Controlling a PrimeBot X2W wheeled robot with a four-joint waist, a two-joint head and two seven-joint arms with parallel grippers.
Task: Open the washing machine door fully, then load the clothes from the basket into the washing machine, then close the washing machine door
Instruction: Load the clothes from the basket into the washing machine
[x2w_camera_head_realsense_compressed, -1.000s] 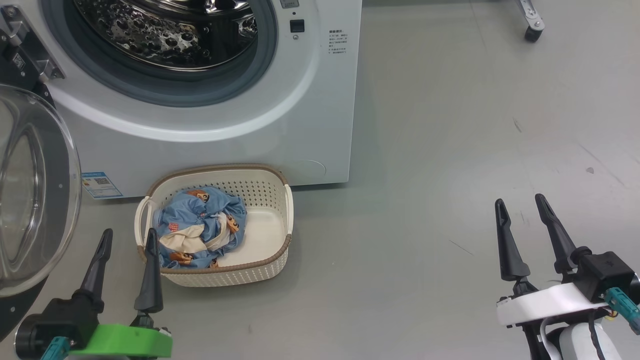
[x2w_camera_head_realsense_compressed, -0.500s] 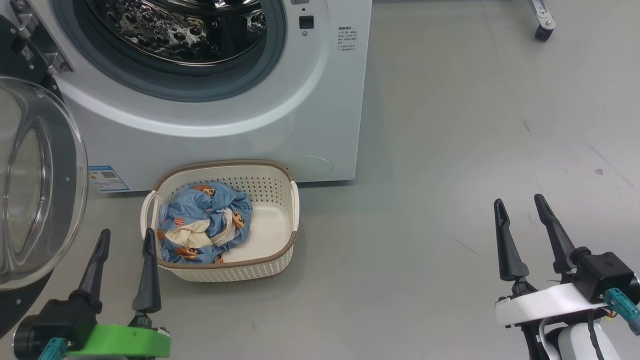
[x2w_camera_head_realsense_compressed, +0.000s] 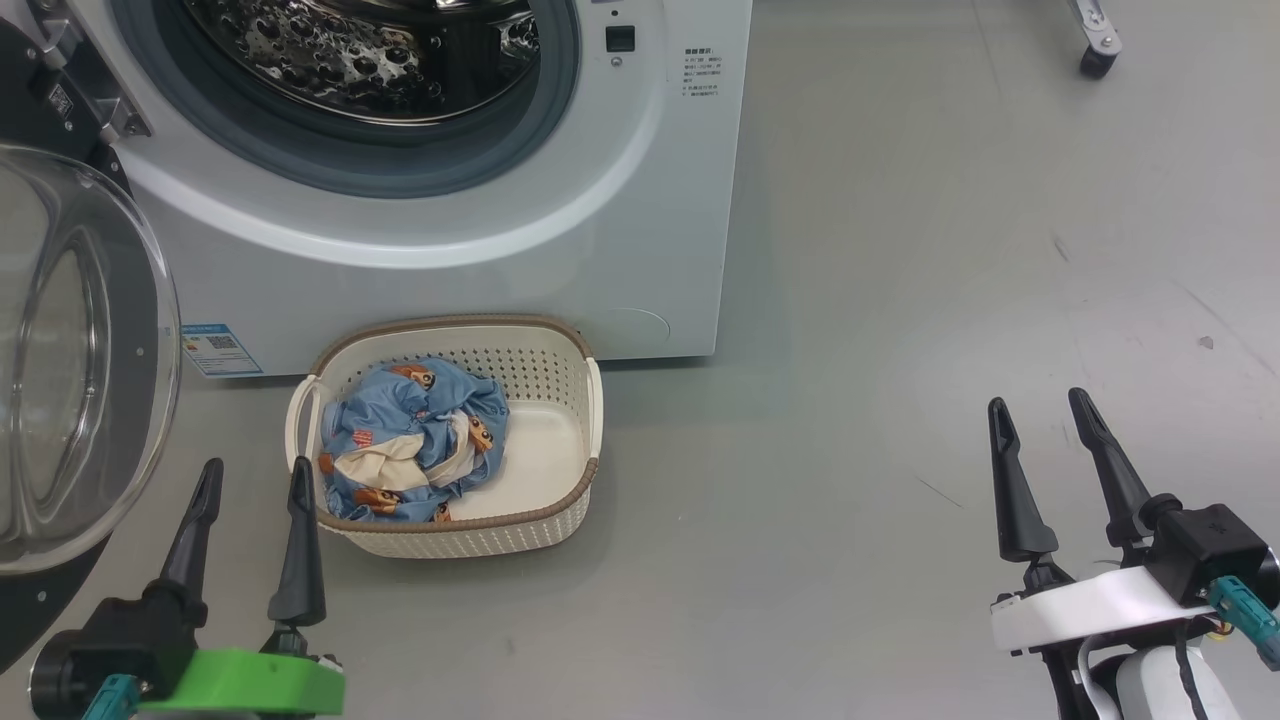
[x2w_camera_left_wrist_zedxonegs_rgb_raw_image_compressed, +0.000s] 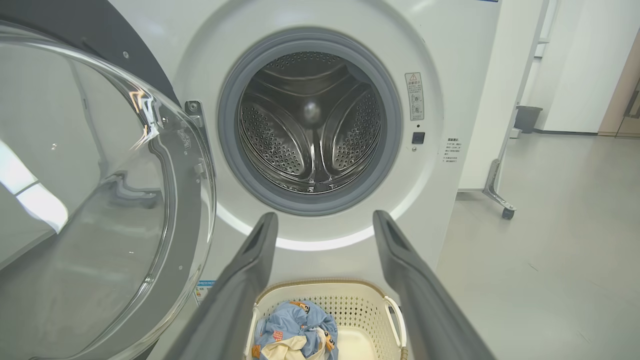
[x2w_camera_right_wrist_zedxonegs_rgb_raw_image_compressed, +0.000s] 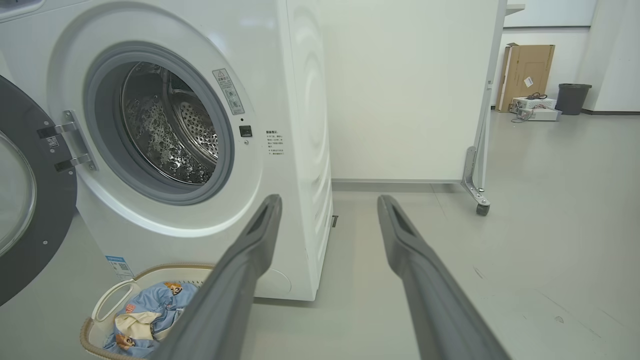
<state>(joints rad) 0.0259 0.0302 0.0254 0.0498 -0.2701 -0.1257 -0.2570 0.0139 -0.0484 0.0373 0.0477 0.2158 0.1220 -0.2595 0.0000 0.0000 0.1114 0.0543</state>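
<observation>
The white washing machine (x2w_camera_head_realsense_compressed: 560, 250) (dimpled steel drum (x2w_camera_head_realsense_compressed: 360, 60), smooth grey gasket (x2w_camera_head_realsense_compressed: 400, 165)) sits at 11 o'clock in the head view, its glossy black-rimmed washing machine door (x2w_camera_head_realsense_compressed: 90, 380) open at 9 o'clock, and the perforated cream basket (x2w_camera_head_realsense_compressed: 480, 535) stands on the floor (x2w_camera_head_realsense_compressed: 900, 300) before it at 8 o'clock, crumpled blue clothes (x2w_camera_head_realsense_compressed: 415, 440) heaped in its left half. The left end effector (x2w_camera_head_realsense_compressed: 256, 462) at 7 o'clock and the right end effector (x2w_camera_head_realsense_compressed: 1036, 398) at 4 o'clock hold tapered dark fingers (x2w_camera_head_realsense_compressed: 1012, 490) apart, empty. Since a second ago the picture has slid right — the camera moved, not the things.
</observation>
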